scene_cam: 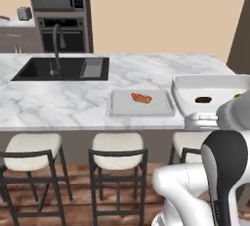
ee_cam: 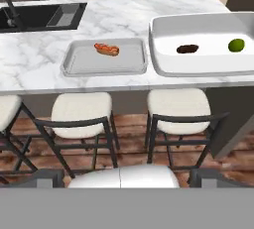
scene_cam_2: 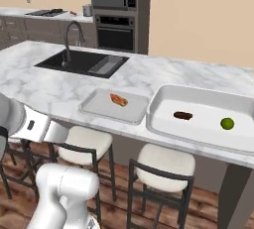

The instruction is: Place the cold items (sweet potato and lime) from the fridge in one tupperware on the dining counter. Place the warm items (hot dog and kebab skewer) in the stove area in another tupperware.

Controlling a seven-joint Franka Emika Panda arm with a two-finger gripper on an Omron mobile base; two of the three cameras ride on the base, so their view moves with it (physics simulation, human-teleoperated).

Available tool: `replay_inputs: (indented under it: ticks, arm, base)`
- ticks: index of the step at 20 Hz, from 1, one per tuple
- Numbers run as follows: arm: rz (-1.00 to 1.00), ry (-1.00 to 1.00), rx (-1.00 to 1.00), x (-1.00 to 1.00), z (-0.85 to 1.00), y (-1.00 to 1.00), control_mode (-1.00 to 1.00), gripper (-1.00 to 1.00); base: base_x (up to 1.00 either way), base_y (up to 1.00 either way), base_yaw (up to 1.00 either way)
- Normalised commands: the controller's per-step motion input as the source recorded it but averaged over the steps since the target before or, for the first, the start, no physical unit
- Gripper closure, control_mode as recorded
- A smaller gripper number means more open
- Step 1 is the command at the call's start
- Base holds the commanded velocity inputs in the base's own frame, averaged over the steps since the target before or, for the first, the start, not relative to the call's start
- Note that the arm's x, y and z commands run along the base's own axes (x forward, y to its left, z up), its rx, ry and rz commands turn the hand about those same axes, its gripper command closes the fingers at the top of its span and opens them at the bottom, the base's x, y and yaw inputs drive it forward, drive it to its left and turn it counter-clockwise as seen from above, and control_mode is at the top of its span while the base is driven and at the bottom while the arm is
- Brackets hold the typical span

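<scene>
Kebab skewer not yet in the shallow tray (ee_cam: 105, 58) at the table's (ee_cam: 34, 59) near edge, beside the lone hot dog (ee_cam: 106, 49). Sweet potato (ee_cam: 187, 49) and lime (ee_cam: 236, 44) already in the deep tray (ee_cam: 163, 62) by the right end. Best fetched from the stove area. Claw (ee_cam: 124, 177) apart, empty, pulled back above the stools (ee_cam: 82, 109).

On the desk (scene_cam_2: 44, 89), the shallow tray (scene_cam_2: 99, 105) holding the hot dog (scene_cam_2: 118, 99) sits at the near edge; just right, the deep tray (scene_cam_2: 163, 96) holds the sweet potato (scene_cam_2: 182, 116) left of the lime (scene_cam_2: 227, 123). The sink (scene_cam_2: 82, 62) lies behind-left.
</scene>
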Motion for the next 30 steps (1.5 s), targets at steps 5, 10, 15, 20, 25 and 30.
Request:
replay_inputs:
  ticks: [5,10,15,20,25,30]
  arm:
    - [0.0,0.0,0.0,0.0,0.0,0.0,1.0,-1.0]
    - [0.0,0.0,0.0,0.0,0.0,0.0,1.0,-1.0]
    - [0.0,0.0,0.0,0.0,0.0,0.0,1.0,-1.0]
    - [0.0,0.0,0.0,0.0,0.0,0.0,1.0,-1.0]
    - [0.0,0.0,0.0,0.0,0.0,0.0,1.0,-1.0]
    - [0.0,0.0,0.0,0.0,0.0,0.0,1.0,-1.0]
  base:
    - [-0.3,1.0,0.0]
    - [-0.19,1.0,0.0]
    - [-0.12,1.0,0.0]
    - [0.0,1.0,0.0]
    - [0.0,1.0,0.0]
    - [0.0,1.0,0.0]
